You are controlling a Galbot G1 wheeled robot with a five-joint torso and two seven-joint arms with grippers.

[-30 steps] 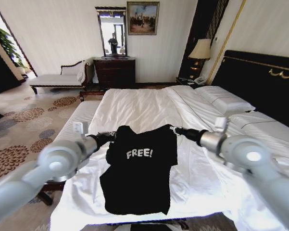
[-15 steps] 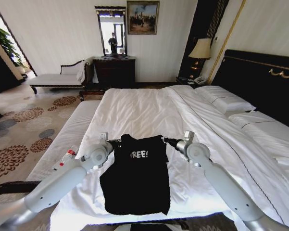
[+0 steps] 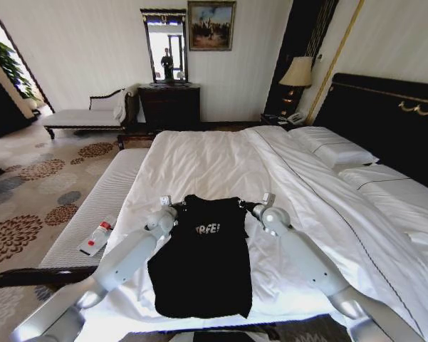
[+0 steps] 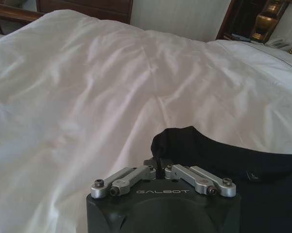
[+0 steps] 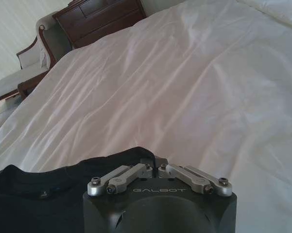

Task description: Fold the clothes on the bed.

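Both arms reach straight forward, low over the bed [image 3: 214, 153]. The left gripper [image 3: 176, 208] and right gripper [image 3: 248, 206] are each closed, pinching a shoulder of the soft black T-shirt [image 3: 203, 263]. Its limp body trails back from the grippers across smooth, lightly creased white bedding, lettering crumpled between them.

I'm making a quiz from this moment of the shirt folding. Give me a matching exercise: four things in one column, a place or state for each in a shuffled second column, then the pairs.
Things:
1. left gripper
2. right gripper
3. T-shirt
4. pillows

Places or states:
A. near the dark headboard
B. shut on the shirt's edge, on the robot's left
C. spread on the white duvet, top end lifted
D. shut on the shirt's edge, on the robot's right

Pairs: 1-B, 2-D, 3-C, 4-A
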